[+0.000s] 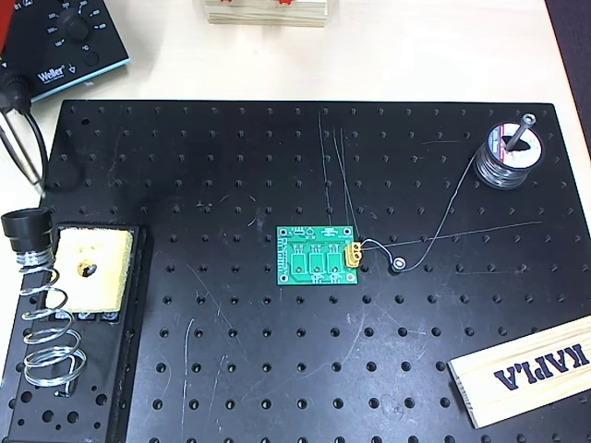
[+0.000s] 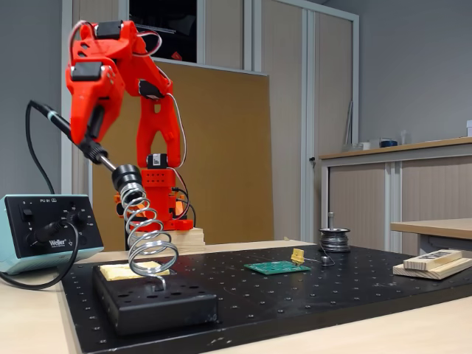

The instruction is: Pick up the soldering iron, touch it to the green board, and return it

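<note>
On one black plate [image 1: 277, 369], one green board [image 1: 319, 256], one spool [image 1: 507, 157].

- the arm [image 2: 151, 110] in the fixed view is bright red-orange all over, looks 3D printed, chunky blocky links
- black servo blocks sit at the joints, one with a small white label low on the column
- thin white and black cables loop along the links and over the top
- gripper [image 2: 94, 125] is the same red, fingers long and tapered
- base is red too
</note>
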